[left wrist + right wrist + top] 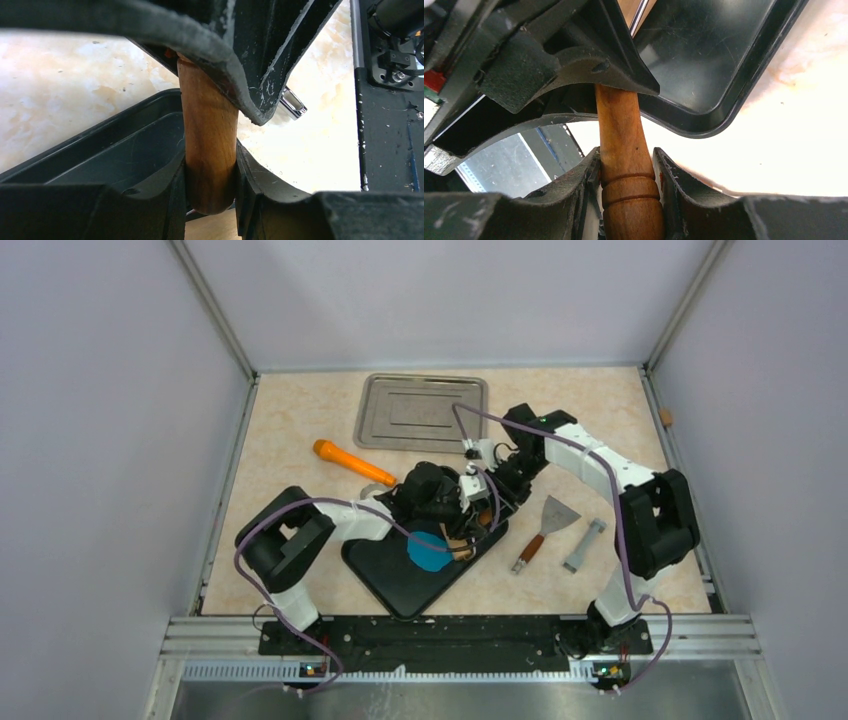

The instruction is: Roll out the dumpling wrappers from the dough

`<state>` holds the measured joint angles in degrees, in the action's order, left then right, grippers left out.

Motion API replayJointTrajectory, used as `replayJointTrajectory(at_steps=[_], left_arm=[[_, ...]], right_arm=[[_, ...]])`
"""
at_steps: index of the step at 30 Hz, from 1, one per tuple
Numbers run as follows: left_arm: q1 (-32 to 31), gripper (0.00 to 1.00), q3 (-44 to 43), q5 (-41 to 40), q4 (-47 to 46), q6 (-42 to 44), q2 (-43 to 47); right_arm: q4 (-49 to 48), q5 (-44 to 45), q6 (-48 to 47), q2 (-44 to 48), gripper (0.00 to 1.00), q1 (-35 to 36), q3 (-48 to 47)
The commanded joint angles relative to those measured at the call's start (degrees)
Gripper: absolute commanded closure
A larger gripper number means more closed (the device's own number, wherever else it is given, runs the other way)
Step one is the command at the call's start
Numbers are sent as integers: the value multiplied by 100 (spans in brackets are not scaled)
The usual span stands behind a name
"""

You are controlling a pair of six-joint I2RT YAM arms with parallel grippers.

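The dough (430, 551) is a flat, roundish bright blue sheet lying on a black tray (395, 585); no separate dumpling wrappers show. Over it, both grippers hold the wooden handle of a dough roller, one at each end. My left gripper (210, 175) is shut on the handle's smooth rounded end (209, 135), with the black tray (100, 145) behind it. My right gripper (626, 185) is shut on the grooved handle (620, 140), beside the tray's corner (724, 107). From above, the left gripper (440, 512) and right gripper (487, 495) meet over the tray's far side, hiding most of the handle.
A steel tray (421, 412) lies at the back. An orange cylinder (341, 459) rests behind the left arm. A scraper with a wooden handle (541, 527) and a small metal tool (585, 545) lie right of the black tray. Walls enclose the table.
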<state>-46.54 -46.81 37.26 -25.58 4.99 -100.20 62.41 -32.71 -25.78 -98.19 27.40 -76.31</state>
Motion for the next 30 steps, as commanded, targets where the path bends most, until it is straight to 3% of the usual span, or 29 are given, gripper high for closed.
replayJointTrajectory(at_steps=[1, 7, 30], left_arm=[[-115, 100, -231, -495, 1065, -301, 539], [27, 100, -326, -507, 1478, -352, 919], [31, 100, 1128, -694, 1546, -481, 977]], right_arm=[[-217, 82, -500, 450, 100, 412, -644], [128, -168, -508, 415, 100, 471, -1196], [-299, -260, -1511, -530, 100, 1216, -848]])
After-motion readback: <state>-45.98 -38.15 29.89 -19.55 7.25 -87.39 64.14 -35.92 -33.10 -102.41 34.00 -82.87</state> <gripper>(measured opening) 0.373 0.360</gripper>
